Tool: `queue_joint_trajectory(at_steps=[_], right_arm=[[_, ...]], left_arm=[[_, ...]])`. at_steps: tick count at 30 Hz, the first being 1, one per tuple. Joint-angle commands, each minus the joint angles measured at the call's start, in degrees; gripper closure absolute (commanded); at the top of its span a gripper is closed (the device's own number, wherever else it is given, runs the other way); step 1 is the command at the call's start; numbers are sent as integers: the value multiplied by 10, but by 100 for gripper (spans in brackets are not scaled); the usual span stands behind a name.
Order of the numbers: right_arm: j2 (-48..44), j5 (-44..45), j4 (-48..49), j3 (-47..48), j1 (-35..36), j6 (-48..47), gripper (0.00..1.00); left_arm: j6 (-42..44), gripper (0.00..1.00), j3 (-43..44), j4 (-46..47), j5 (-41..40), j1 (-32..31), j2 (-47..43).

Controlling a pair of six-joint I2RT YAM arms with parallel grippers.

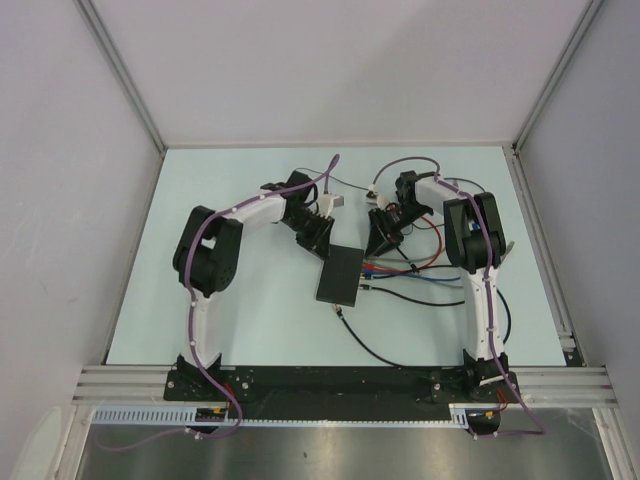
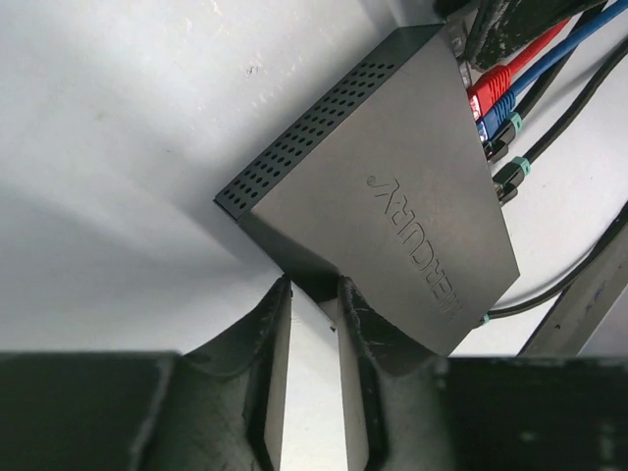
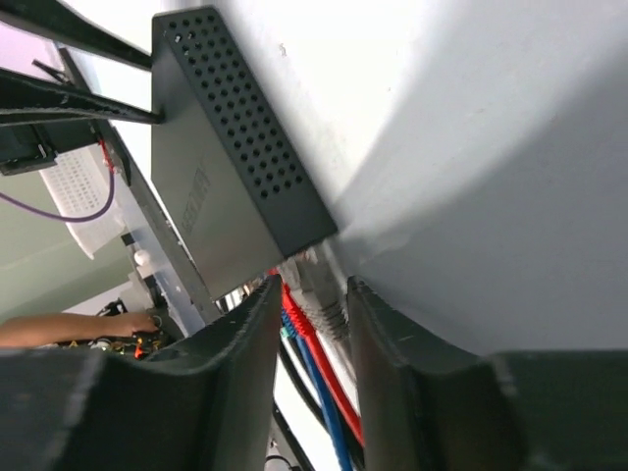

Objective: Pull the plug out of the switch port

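Top external view shows two robot arms bent inward over a flat black switch [image 1: 340, 272] lying near the middle of the pale counter [image 1: 240, 320], one arm to each side. The left hand [image 1: 320, 243] sits at the box's far left corner, away from the cabling. Its wrist camera shows the two fingers [image 2: 275, 343] narrowly parted, that corner at their tips and nothing clamped between them. The placing looks meant to steady the box so it does not slide when a lead is tugged. The right hand [image 1: 382, 240] hangs over the opposite long edge, where a red cable [image 2: 510, 61], a blue cable [image 2: 564, 44] and black cables [image 2: 564, 118] run side by side into the sockets. Seen from the right wrist, its fingers [image 3: 255, 343] stand a slim gap apart on either side of a grey plug [image 3: 319, 285]. The plug is seated in the switch port [image 3: 300, 261] at the end of the row, nearest the box's corner, with the red lead crowded in beside it. Whether the pads actually press the plug cannot be told. The plug is still home in its socket, so the pull appears not yet made. Lining the hand up along the cable suggests a straight draw away from the edge. The judged risks are catching the red neighbour in the same pinch and dragging the whole box if the plug's latch holds.
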Motion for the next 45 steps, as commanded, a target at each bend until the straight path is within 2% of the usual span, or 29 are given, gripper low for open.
queue_joint_trajectory(at_steps=[1, 5, 8, 12, 18, 28, 45], right_arm=[[36, 75, 59, 8, 9, -11, 64], [40, 84, 64, 5, 12, -6, 69], [41, 94, 69, 2, 16, -3, 74], [39, 119, 73, -6, 22, -14, 87], [48, 146, 63, 0, 27, -31, 93], [83, 188, 14, 54, 65, -67, 97], [107, 206, -58, 77, 54, -137, 100]], left_arm=[[3, 77, 14, 11, -30, -12, 36], [4, 85, 13, 14, -41, -18, 39], [4, 86, 15, 15, -47, -18, 43], [4, 87, 12, 17, -52, -18, 47], [3, 91, 14, 23, -53, -18, 54], [8, 93, 22, 26, -50, -24, 67], [9, 96, 50, 33, -48, -22, 88]])
